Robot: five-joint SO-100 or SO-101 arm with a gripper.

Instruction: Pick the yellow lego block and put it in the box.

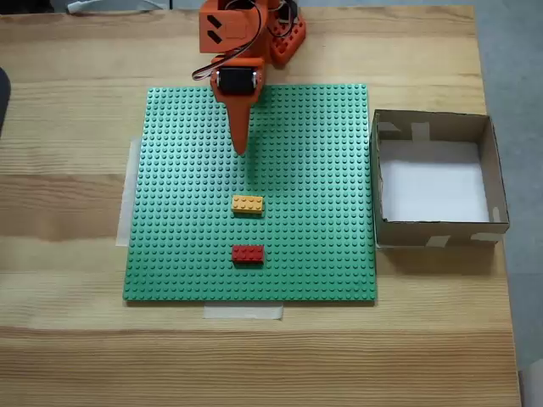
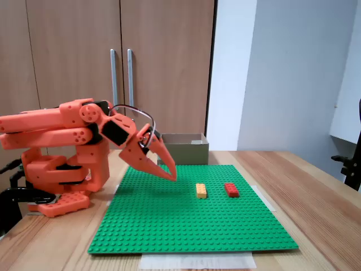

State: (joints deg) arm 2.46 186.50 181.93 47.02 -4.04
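Yellow-orange rectangular lego brick (image 1: 247,203) (image 2: 201,190) sits on the green studded baseplate (image 1: 322,170) (image 2: 169,226) near its middle, untouched; a red lego brick (image 1: 248,253) (image 2: 231,189) of the same size lies just beside it, apart; the orange arm's two-finger gripper (image 1: 241,146) (image 2: 171,174) hangs above the baseplate, short of the yellow brick, its pointed fingers drawn together and holding nothing; the square brown cardboard box (image 1: 437,233) (image 2: 186,152) with white bottom and pale tape stands on the wooden table (image 1: 68,203) (image 2: 316,209) against the baseplate's right edge in the top-down fixed view.
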